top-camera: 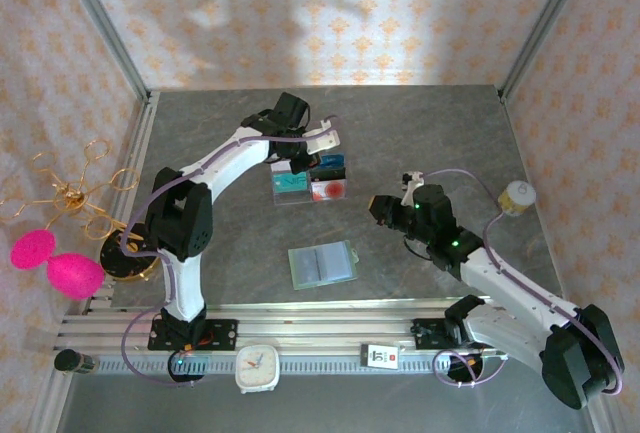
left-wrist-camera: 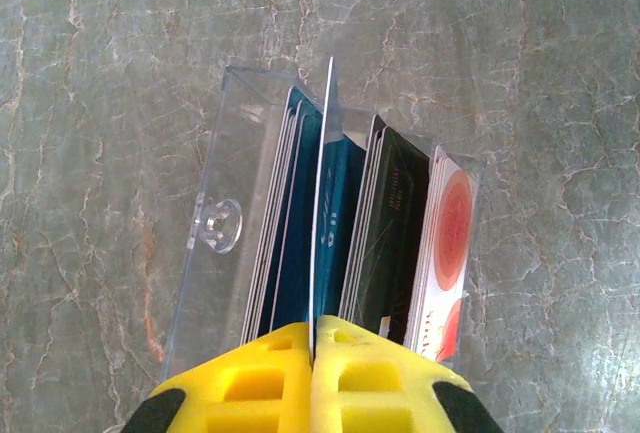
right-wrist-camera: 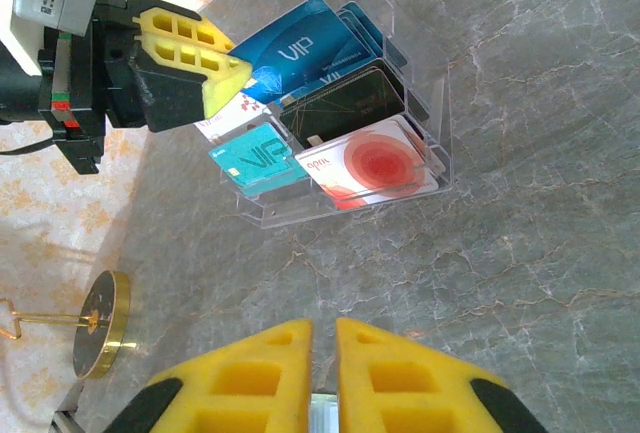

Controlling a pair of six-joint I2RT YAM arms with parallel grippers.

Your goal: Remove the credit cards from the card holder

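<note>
toward the far edge of the grey marbled tabletop (top-camera: 430, 133), a little left of its middle, stands the clear acrylic slotted card holder (right-wrist-camera: 440, 118). one blue plastic credit card marked vip (right-wrist-camera: 300, 48) stands higher than its neighbours there. the left jaws are clamped flat on that card's upper edge, probably because the slot leaves only that edge free; a straight pull along the slot should clear it. the slots keep the teal vip card (right-wrist-camera: 255, 158), the dark glossy card (right-wrist-camera: 350, 103) and the red-and-white card (right-wrist-camera: 375, 168) leaning apart, so each can be taken singly. nearer the front edge lies a flat sage-green wallet (top-camera: 322, 263) with pale blue panels. the right jaws, just right of the table's middle, hover nearly closed on nothing, facing the holder, likely waiting.
</note>
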